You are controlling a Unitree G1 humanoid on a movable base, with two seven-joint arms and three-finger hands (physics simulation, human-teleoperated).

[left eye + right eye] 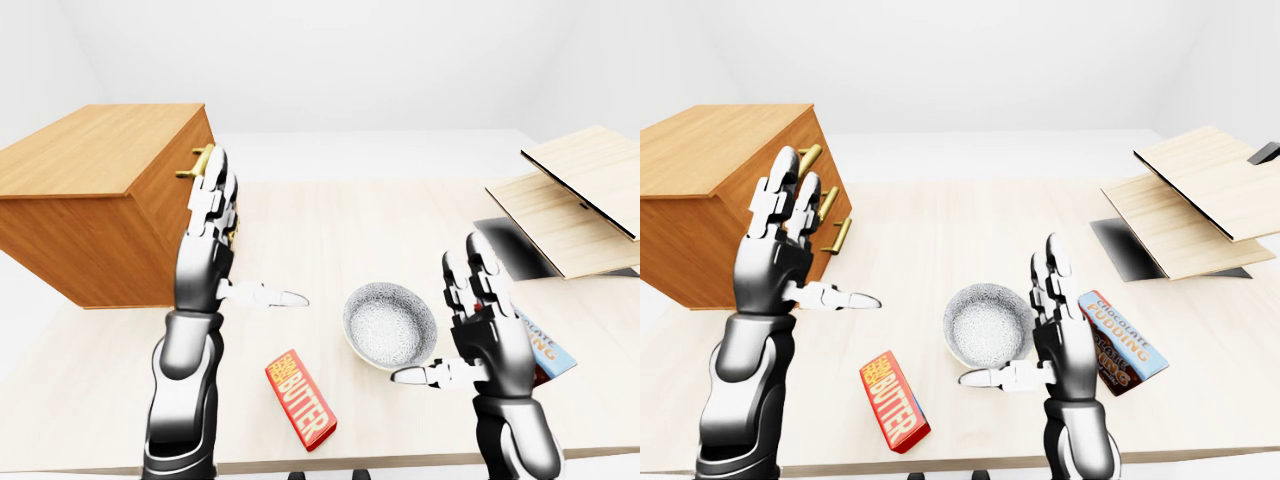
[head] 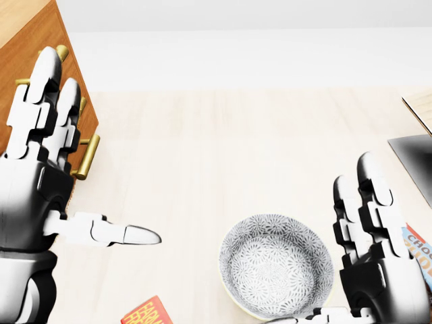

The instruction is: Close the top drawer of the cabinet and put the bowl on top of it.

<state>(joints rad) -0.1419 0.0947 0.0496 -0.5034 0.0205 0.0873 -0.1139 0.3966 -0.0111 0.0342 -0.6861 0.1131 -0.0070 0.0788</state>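
Near the cabinet, left hand upright, fully splayed.

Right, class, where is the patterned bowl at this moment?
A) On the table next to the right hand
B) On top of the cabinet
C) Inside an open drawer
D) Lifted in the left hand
A: the bowl rests on the table, just to the view's left of the open right hand, which is not gripping it.
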